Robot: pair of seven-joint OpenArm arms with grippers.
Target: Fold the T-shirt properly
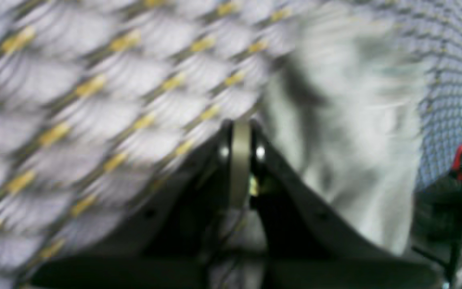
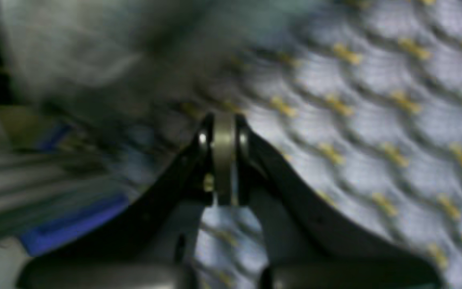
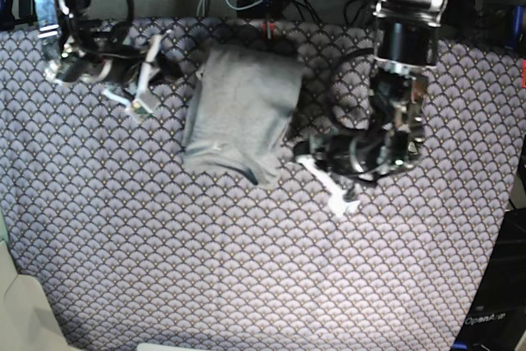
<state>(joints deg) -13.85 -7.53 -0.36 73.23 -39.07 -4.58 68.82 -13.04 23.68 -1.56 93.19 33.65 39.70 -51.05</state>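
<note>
Both arms are black with silver metal links, looped black cables, and black fingers (image 1: 273, 176) tipped with shiny screws.

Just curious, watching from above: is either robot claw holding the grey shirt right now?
No, the T-shirt lies folded on the patterned cloth, with both grippers off to its sides.

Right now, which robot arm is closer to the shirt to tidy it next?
Probably the left gripper: it sits just beside the T-shirt near its lower corner, while the right gripper hangs farther off. Both look shut and empty.
</note>
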